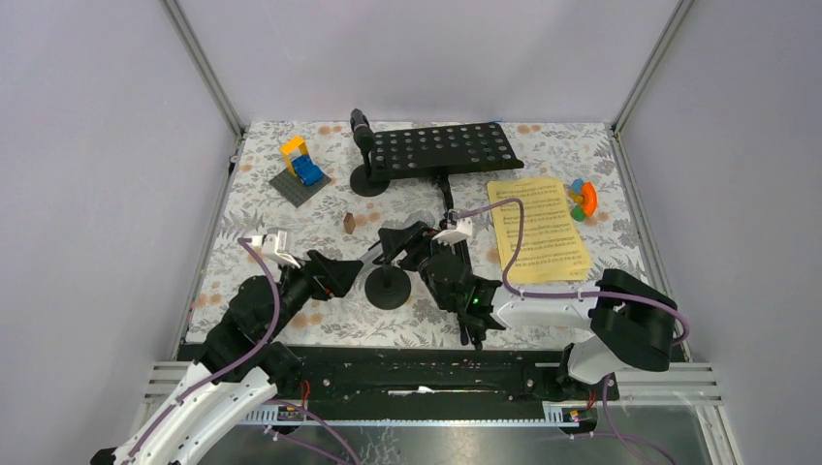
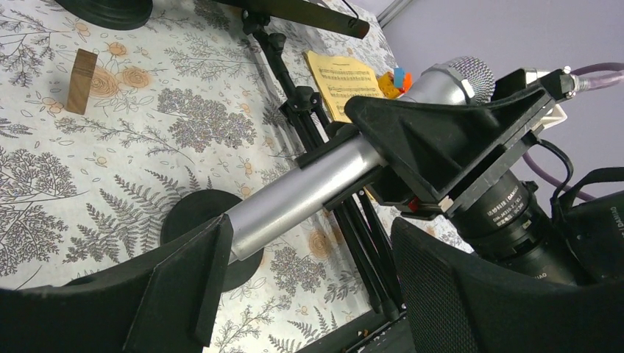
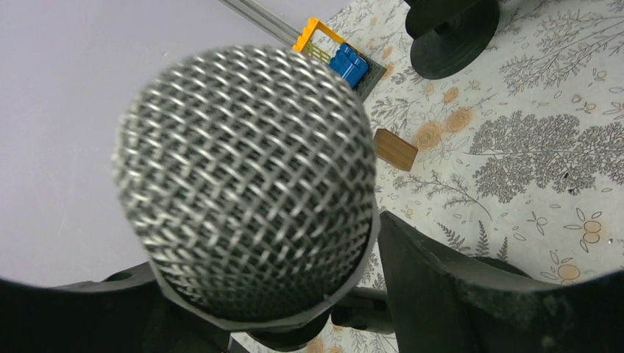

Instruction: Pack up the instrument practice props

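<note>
The silver microphone slants above a black disc-based post, apparently clipped to it. My right gripper stands round the microphone near its mesh head, and a thin gap shows beside one finger. My left gripper is wide open, with the microphone's tail end beside one finger. The black microphone stands on the other post. The black perforated music rack lies at the back, its pole and folded legs running toward me. A yellow sheet-music page lies to the right.
A yellow-and-blue block build sits on a grey plate at the back left. A small wooden block stands near the left gripper. An orange, green and blue toy lies beside the sheet. Metal frame posts border the floral tabletop.
</note>
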